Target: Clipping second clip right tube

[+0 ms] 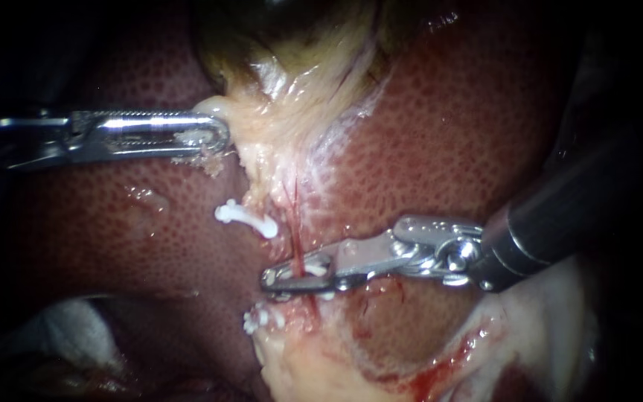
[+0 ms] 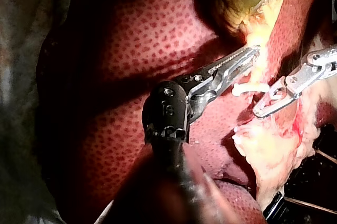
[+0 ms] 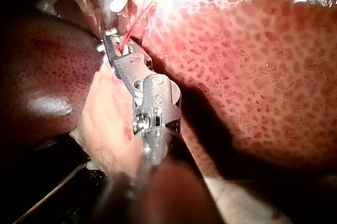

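While the left instrument (image 1: 217,137) is clenched on the pale tissue (image 1: 269,145) just below the gallbladder (image 1: 277,30), the right instrument (image 1: 295,277) straddles the thin red right tube (image 1: 292,223), its jaws open around it with a white clip (image 1: 315,269) showing between them. An other clip (image 1: 245,217) sits just left of that tube, against the liver (image 1: 448,149).

Liver (image 1: 448,134): mottled red-brown, fills most of the field. Gallbladder (image 1: 277,30): dark olive, upper centre, against the liver. Pale tissue (image 1: 284,126) runs down from it. Whitish material (image 1: 68,320) at lower left.
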